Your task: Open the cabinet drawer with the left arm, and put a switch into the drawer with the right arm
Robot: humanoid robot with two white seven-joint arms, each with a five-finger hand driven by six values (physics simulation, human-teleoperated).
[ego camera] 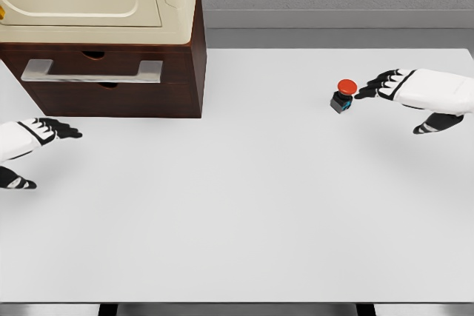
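White tabletop (pixel 244 212) carries a brown cabinet (pixel 118 72), drawer (pixel 96 72) closed (handle untouched). Well right of the cabinet stands the red-capped switch (pixel 344 97); a careless approach could tip it. The right hand (pixel 404 90), fingers spread and holding nothing, nearly touches it. The left hand (pixel 33 142) waits empty below the cabinet.

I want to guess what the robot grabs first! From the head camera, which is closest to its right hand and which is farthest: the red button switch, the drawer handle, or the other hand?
From the right hand:
1. Red button switch, just beside its fingertips.
2. Drawer handle, far across the table on the cabinet's front.
3. Left hand, at the opposite edge.
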